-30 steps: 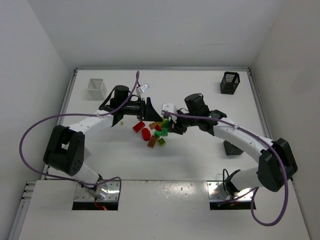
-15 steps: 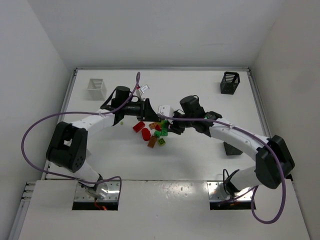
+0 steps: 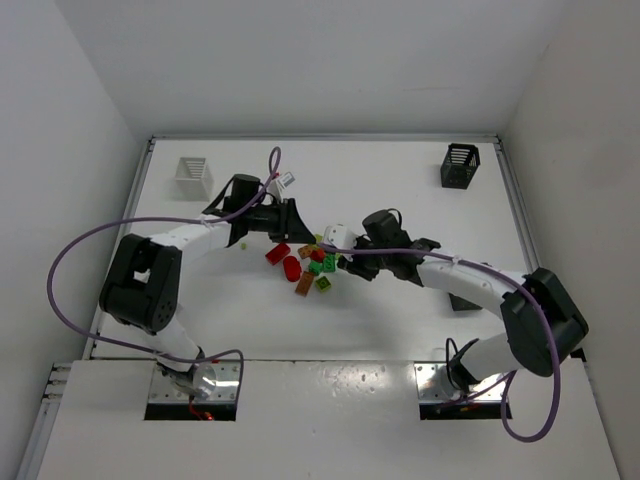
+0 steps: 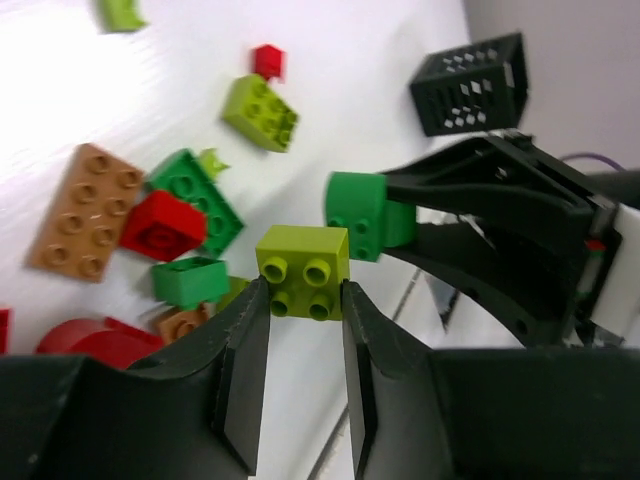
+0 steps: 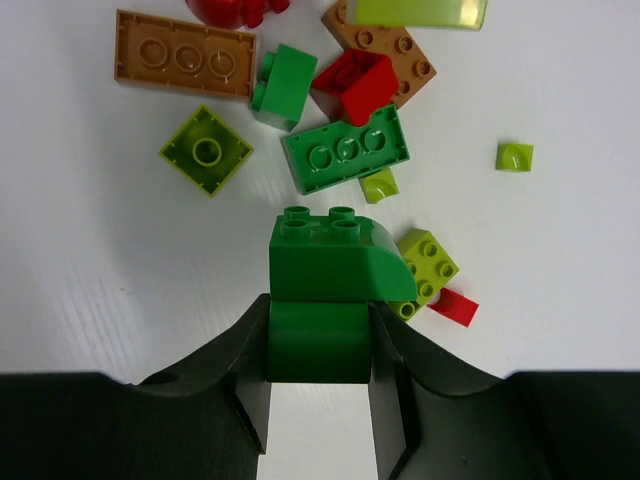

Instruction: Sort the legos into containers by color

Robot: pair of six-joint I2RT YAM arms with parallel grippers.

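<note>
While the left gripper (image 3: 297, 222) sits almost where it was a second ago, the right gripper (image 3: 347, 262) has slid down in the top view, closer onto the pile (image 3: 305, 268). The right arm (image 3: 470, 280) now lies lower and crosses more of the second black basket (image 3: 463, 299).

Left wrist view: fingers clamped on a yellow-green brick (image 4: 303, 268), studs toward the camera.
Right wrist view: jaws closed on a green brick (image 5: 322, 265) with one rounded corner. Loose pieces lie beyond it: green plate (image 5: 346, 150), red brick (image 5: 357, 84), tan plate (image 5: 184, 54).

Hard to read:
- From the top, both held bricks are lost under the grippers.
- In the left wrist view the two held bricks overlap; touching or apart, cannot tell.
- Second black basket shows only in part, at the right of the top view.
- Tan plate and a yellow-green piece are cut by the upper edge of the right wrist view.

Room:
- The two grippers crowd each other over the pile, with little gap between them.
- White basket (image 3: 193, 172) sits upper left near the table (image 3: 400, 180) edge.
- Black basket (image 3: 459, 165) sits in the upper right corner.
- Bare table lies between the pile and both, and below the pile.
</note>
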